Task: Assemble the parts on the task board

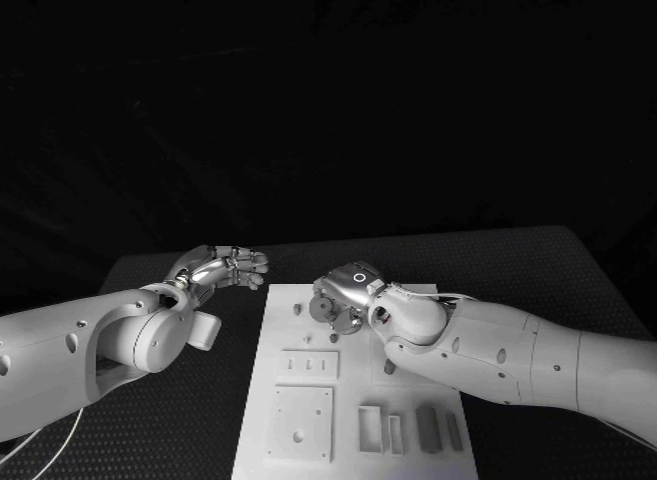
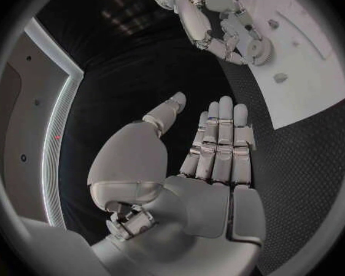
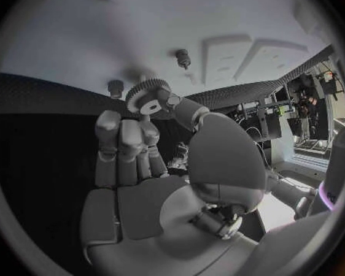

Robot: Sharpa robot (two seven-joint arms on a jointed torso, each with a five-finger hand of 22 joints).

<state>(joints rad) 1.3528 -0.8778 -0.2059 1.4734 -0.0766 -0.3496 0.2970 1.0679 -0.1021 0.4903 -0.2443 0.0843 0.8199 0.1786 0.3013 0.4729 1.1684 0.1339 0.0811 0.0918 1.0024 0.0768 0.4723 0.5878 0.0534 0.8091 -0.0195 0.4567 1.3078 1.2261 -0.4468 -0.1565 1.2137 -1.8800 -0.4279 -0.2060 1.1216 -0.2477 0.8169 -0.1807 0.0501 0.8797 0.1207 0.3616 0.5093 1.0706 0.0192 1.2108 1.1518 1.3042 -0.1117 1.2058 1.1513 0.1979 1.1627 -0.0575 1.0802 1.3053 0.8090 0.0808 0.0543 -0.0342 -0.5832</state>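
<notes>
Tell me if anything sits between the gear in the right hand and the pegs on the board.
Nothing visible does. The right hand holds the gear just above the task board, with bare board between it and the two pegs.

1. The right hand [image 1: 343,297], holding a gear [image 3: 148,98], hangs over the far end of the task board [image 1: 311,440], near 2 small pegs [image 3: 183,58].
2. The left hand [image 1: 220,267] hovers over bare tabletop [image 1: 170,440] beside the board's far left corner.
3. Flat plates [image 1: 308,366] and upright blocks [image 1: 371,428] crowd the board's near half.
</notes>
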